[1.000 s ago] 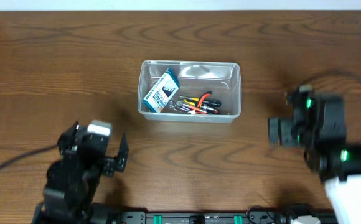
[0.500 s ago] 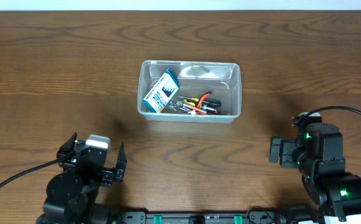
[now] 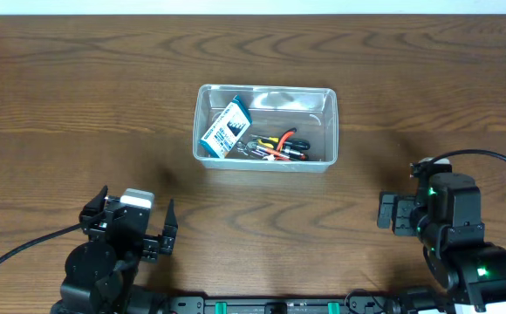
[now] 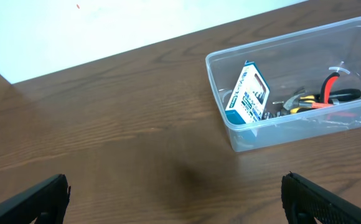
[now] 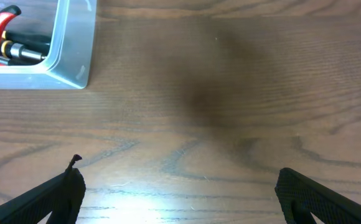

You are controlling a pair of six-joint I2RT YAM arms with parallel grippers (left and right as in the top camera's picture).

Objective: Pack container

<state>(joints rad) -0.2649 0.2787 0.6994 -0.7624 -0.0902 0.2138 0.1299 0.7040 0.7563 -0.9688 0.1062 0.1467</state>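
The clear plastic container [image 3: 266, 88] stands at the middle of the wooden table. Inside it lie a small blue-and-white box [image 3: 227, 129] and pliers with red and orange handles [image 3: 281, 144]. My left gripper [image 3: 138, 212] is open and empty near the front edge, well short of the container. My right gripper [image 3: 395, 212] is open and empty at the front right. The left wrist view shows the container [image 4: 292, 134], the box [image 4: 248, 93] and the pliers [image 4: 330, 93] beyond my open left gripper [image 4: 177, 199]. The right wrist view shows a container corner [image 5: 68, 56] beyond my open right gripper [image 5: 180, 196].
The brown wooden table [image 3: 78, 96] surrounds the container on all sides. A white wall edge [image 4: 75, 31] runs along the table's far side. Cables [image 3: 9, 253] trail from both arms' wrists at the front.
Over the last second both arms drew back toward the front edge and lowered, the right one most. Nothing has moved in the last half second.
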